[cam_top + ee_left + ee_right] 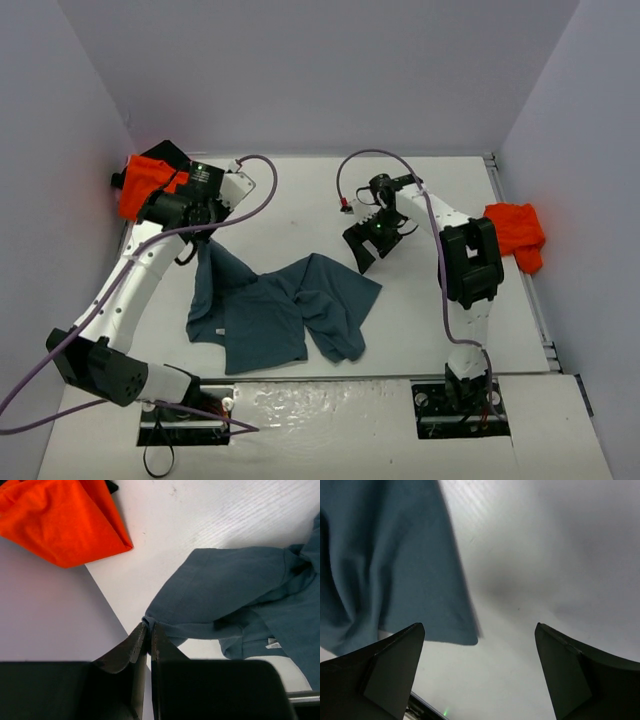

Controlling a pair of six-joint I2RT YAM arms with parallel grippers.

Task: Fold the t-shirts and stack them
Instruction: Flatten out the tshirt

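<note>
**Blue t-shirt, spreading in progress**

- Blue t-shirt (270, 315): crumpled on the worktop (300, 195), left of centre and toward the near edge. One edge is raised toward the left side.
- Left gripper (149, 630): clenched on that raised hem, with only a thin fold between the fingers.
- Right gripper (479, 630): released, jaws wide apart. It hovers over bare worktop just beside the shirt's right-hand corner and touches nothing.
- Orange t-shirt (145, 185): bunched in the far left corner.
- Second orange t-shirt (515, 232): heaped at the right edge.
- Handling note (judgement): the shirt needs flattening before folding. The right gripper should shift over the loose corner and pinch a single layer. Both should then draw apart gently, low over the worktop, so the thin hold does not slip.
</note>
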